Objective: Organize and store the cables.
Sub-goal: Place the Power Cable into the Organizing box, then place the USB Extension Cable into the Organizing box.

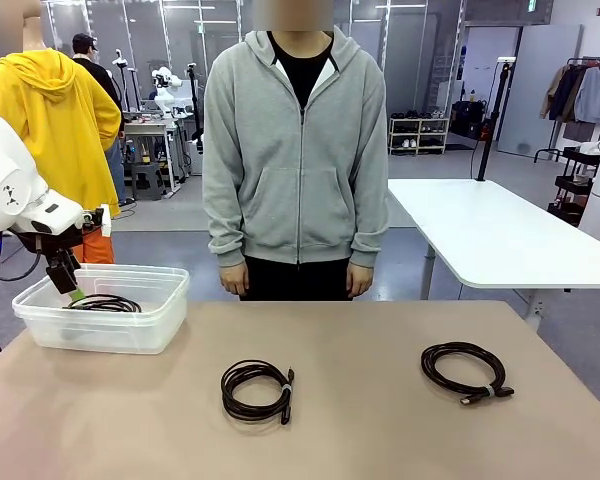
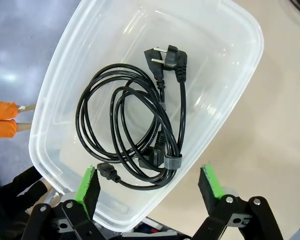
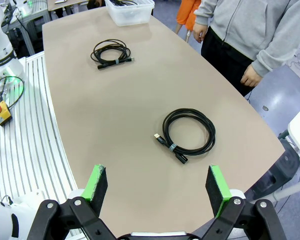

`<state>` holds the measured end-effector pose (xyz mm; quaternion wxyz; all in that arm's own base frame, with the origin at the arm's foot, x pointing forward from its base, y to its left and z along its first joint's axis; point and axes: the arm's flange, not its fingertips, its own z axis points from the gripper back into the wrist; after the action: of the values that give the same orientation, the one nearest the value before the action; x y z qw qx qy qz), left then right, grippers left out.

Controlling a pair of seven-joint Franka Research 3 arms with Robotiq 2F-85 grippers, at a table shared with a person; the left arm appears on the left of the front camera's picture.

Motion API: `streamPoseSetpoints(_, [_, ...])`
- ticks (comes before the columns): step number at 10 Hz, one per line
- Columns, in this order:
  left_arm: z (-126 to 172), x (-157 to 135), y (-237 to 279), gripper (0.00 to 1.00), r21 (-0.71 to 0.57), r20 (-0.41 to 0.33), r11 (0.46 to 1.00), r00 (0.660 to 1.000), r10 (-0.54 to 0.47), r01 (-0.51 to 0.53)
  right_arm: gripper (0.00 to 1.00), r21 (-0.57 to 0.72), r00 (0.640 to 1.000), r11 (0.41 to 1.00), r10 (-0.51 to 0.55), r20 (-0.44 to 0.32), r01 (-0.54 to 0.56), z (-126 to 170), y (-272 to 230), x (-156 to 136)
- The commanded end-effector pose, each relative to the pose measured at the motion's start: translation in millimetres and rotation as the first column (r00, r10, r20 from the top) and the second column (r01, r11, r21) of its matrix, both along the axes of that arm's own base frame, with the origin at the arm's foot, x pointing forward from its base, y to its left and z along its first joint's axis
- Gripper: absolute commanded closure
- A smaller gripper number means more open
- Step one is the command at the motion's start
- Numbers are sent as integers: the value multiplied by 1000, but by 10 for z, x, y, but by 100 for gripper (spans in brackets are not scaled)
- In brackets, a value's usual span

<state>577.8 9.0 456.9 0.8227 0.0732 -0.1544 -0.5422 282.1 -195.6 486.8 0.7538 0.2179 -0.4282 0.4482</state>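
Observation:
Four coiled black cables are in sight. Two cables (image 2: 135,125), with large plugs, lie inside the clear plastic bin (image 2: 230,105), also seen as a coil (image 1: 105,303) in the bin (image 1: 150,330) at the table's left. My left gripper (image 1: 68,290) hovers open just above that bin, holding nothing; its green pads (image 2: 87,182) frame the bin's near end. A third cable (image 1: 257,389) lies mid-table. A fourth cable (image 1: 465,369) lies to the right. High over the table, my right gripper (image 3: 157,187) stands open above the fourth cable (image 3: 188,132).
A person in a grey hoodie (image 1: 295,150) stands at the far edge, hands (image 1: 234,281) hanging down. A second white table (image 1: 500,235) stands behind on the right. White rails and a red emergency button (image 3: 1,111) lie beside the table's edge.

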Motion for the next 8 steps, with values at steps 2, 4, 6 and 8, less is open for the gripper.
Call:
streamPoseSetpoints(2, [-2, 2, 24, 0, 0, 1, 1000, 1000, 5, -5, 0, 7, 1000, 1000, -4, 4, 4, 13, 24, -14])
streamPoseSetpoints(4, [-2, 2, 24, 0, 0, 1, 1000, 1000, 5, -5, 0, 7, 1000, 1000, -4, 4, 4, 13, 24, -14])
streamPoseSetpoints(6, [-2, 2, 24, 0, 0, 1, 1000, 1000, 5, -5, 0, 7, 1000, 1000, -4, 4, 4, 13, 24, -14])
streamPoseSetpoints(8, [-2, 2, 24, 0, 0, 1, 1000, 1000, 5, -5, 0, 7, 1000, 1000, -4, 4, 4, 13, 24, -14])
